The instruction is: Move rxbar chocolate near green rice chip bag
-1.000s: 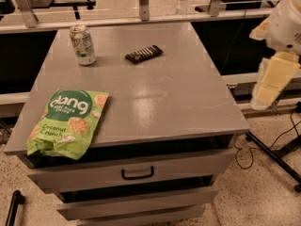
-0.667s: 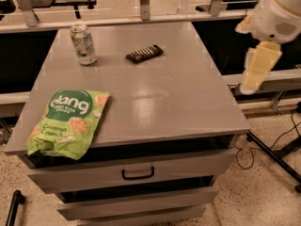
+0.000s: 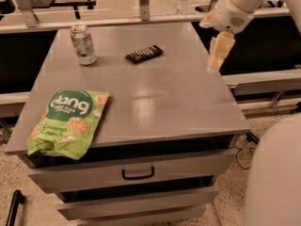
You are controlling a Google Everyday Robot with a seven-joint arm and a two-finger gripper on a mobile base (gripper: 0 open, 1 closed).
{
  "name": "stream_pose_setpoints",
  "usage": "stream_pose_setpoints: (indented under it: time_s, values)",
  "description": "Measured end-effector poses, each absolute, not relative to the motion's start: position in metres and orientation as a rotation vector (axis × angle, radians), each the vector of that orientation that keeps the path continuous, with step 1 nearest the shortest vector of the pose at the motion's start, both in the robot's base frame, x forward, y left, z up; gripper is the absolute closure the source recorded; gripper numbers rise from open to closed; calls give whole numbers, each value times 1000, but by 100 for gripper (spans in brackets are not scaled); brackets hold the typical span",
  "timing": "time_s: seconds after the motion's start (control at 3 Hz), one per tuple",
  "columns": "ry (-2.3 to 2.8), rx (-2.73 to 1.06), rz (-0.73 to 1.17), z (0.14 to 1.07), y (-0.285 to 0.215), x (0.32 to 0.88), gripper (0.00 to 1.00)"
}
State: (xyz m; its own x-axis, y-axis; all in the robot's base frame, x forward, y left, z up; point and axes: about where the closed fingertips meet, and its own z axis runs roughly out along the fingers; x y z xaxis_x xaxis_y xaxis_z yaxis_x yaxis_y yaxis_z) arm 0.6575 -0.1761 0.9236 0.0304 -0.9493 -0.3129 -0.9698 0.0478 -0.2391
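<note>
Above the right edge of the bench (image 3: 178,102) hangs the hand (image 3: 214,66), pointing down; whether it is wide or narrow I cannot tell. Back near the middle lies the rxbar chocolate (image 3: 144,53), flat and slanted, to the right of an upright drink can (image 3: 83,44). Well apart from it, the green rice chip bag (image 3: 67,123) lies at the front left corner.
</note>
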Motion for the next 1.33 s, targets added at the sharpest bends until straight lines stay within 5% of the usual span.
stream_pose_setpoints:
  time_s: [1.33]
  values:
    - [1739,-1726,339,914,-57,761,0]
